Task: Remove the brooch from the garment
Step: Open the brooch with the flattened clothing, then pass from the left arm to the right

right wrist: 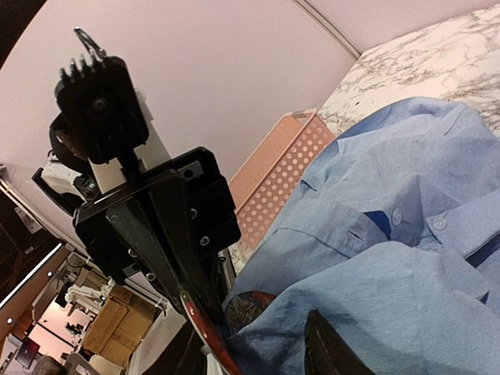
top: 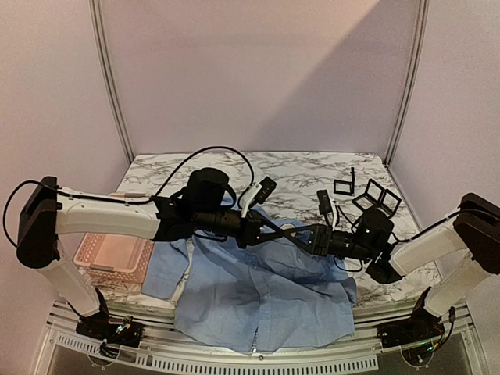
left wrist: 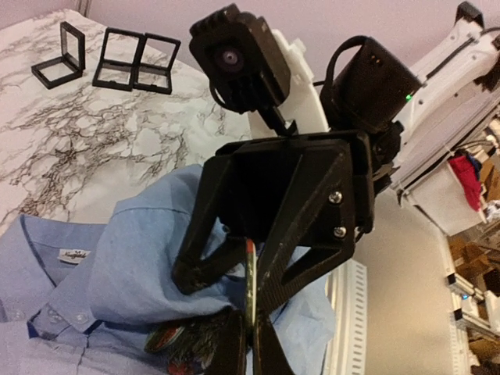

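The garment (top: 258, 297), a light blue collared shirt, lies rumpled at the table's front edge and fills the lower part of both wrist views (left wrist: 117, 258) (right wrist: 406, 234). The brooch (left wrist: 250, 285) is a thin round disc with a red rim, seen edge-on, and its rim (right wrist: 205, 328) also shows in the right wrist view. My left gripper (left wrist: 251, 344) (top: 277, 232) is shut on it. My right gripper (left wrist: 238, 273) (top: 291, 229) faces it, jaws open on either side of the disc's far edge. A dark red-patterned patch (left wrist: 168, 340) (right wrist: 254, 303) peeks from the fabric fold; whether it belongs to the brooch I cannot tell.
A pink perforated basket (top: 109, 262) (right wrist: 281, 172) stands at the left beside the shirt. Several small black open frames (top: 376, 197) (left wrist: 137, 61) lie on the marble table (top: 297, 176) at the back right. The two arms meet nose to nose over the shirt's collar area.
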Robot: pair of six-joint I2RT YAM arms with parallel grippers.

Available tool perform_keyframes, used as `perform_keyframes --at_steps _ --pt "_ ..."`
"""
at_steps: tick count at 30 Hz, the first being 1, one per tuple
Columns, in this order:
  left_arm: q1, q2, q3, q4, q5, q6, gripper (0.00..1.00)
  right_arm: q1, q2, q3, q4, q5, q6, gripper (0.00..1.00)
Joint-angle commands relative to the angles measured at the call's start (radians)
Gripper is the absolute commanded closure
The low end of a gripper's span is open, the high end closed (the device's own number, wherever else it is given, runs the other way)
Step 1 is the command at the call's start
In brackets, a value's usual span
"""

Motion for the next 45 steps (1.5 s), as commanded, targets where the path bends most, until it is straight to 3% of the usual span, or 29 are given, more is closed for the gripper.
perform_keyframes --at_steps 1,11,15,23,34,45 --pt "-0.016 0.044 -0.036 0.224 0.166 -0.169 1.00 -0.001 -0.057 0.026 0.009 0.031 -0.027 0.54" --pt "0.003 0.064 -0.060 0.302 0.182 -0.241 1.00 -0.002 -0.163 -0.031 -0.022 0.073 -0.047 0.33" --pt "0.020 0.072 -0.066 0.334 0.182 -0.276 1.00 -0.002 -0.182 -0.057 -0.018 0.072 -0.036 0.31" --pt "0.057 0.113 -0.087 0.472 0.218 -0.401 1.00 -0.001 -0.192 -0.088 -0.021 0.067 -0.021 0.47" --pt "0.072 0.122 -0.095 0.487 0.213 -0.419 1.00 -0.002 -0.157 -0.093 0.017 0.046 -0.004 0.69" --pt "0.072 0.129 -0.096 0.493 0.214 -0.426 1.00 -0.001 -0.135 -0.083 0.028 0.037 -0.002 0.83"
